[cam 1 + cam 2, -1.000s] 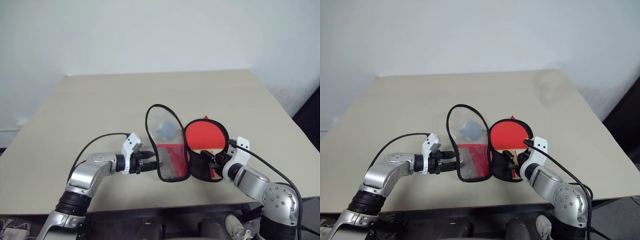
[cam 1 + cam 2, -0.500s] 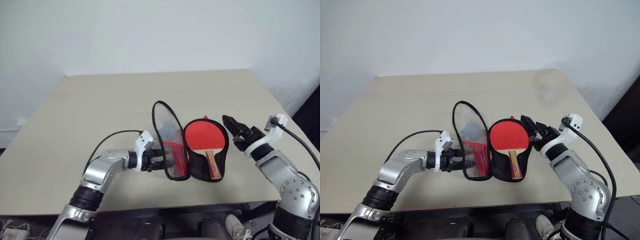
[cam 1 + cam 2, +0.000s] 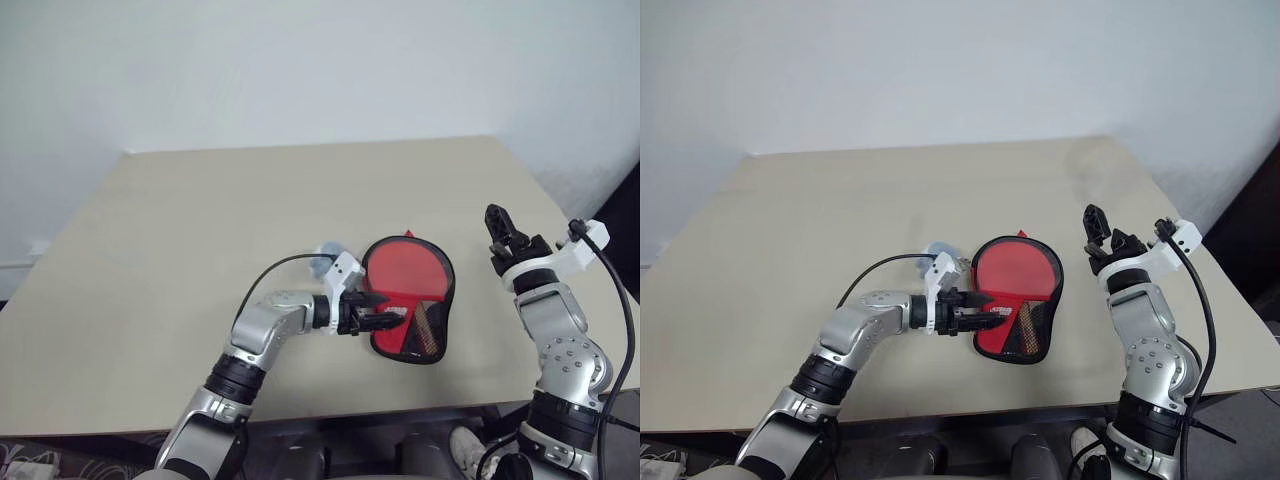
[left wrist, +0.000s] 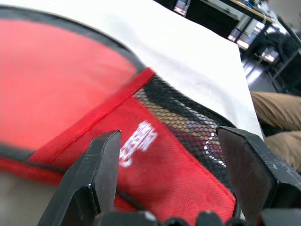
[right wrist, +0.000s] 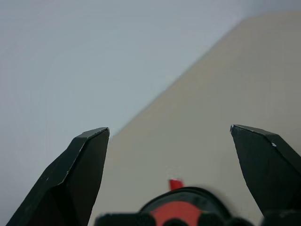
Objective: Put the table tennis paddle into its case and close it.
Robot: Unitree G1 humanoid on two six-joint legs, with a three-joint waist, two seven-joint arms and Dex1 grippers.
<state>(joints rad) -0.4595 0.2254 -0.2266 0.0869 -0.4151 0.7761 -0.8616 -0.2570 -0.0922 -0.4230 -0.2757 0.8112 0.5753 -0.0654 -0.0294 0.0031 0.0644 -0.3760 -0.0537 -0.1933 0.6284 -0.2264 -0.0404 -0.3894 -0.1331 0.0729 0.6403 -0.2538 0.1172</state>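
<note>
The flap of the case [image 3: 405, 312] has just come over: a second ago it stood open to the left like a book, with the table tennis paddle [image 3: 400, 272] lying bare in the other half, and now the red mesh side lies down across the lower part, just right of centre in the frame. The left gripper [image 3: 385, 321] pushed it there and now hovers over the flap with fingers partly open, holding nothing. The right gripper [image 3: 503, 232] has lifted away toward the right edge, wide open and also empty. The paddle's red face still shows at the top, so I'd say the paddle is in, but zipping remains.
</note>
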